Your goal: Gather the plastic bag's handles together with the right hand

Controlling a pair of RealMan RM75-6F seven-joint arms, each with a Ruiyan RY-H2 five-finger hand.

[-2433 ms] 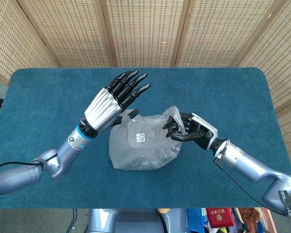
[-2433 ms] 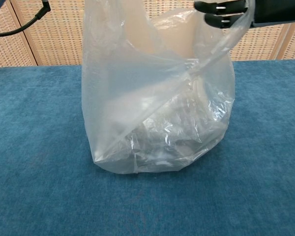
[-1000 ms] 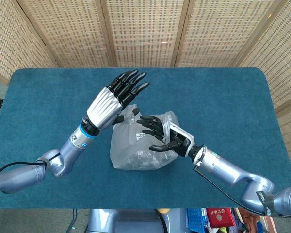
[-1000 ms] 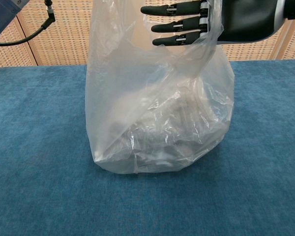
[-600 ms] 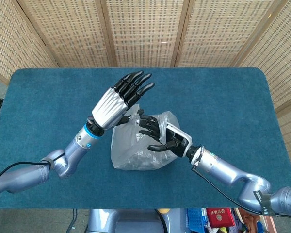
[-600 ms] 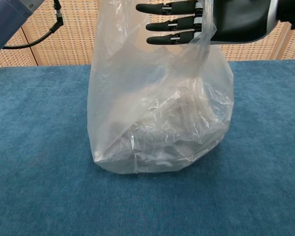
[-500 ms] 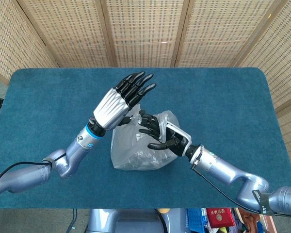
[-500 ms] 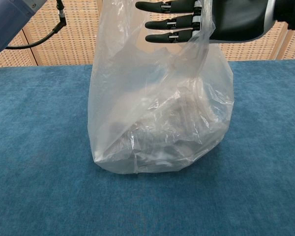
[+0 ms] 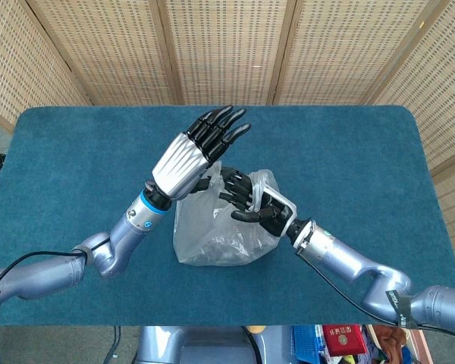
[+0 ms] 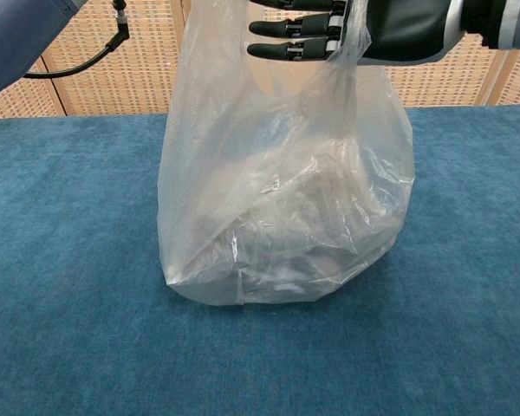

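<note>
A clear plastic bag (image 9: 216, 227) stands upright near the middle of a table covered in blue cloth (image 9: 349, 152). Its lower half bulges with crumpled contents that cannot be made out through the wrinkled film. In the chest view the bag (image 10: 277, 208) fills the centre of the picture, its upper part drawn up into loose, thin handles that reach the top edge.

The right hand (image 9: 252, 203) is at the top of the bag, palm turned toward the bag's opening, its dark fingers (image 10: 290, 48) spread apart and stretched out sideways. One handle (image 10: 351, 39) is draped over this hand, running across the base of the fingers. The fingers are not curled around it.

The left hand (image 9: 197, 152) is raised above and just behind the bag, silver back toward the camera, fingers straight, close together and pointing up and away. Whether its thumb touches the other handle cannot be told.

Behind the table stands a woven folding screen (image 9: 227, 45).
</note>
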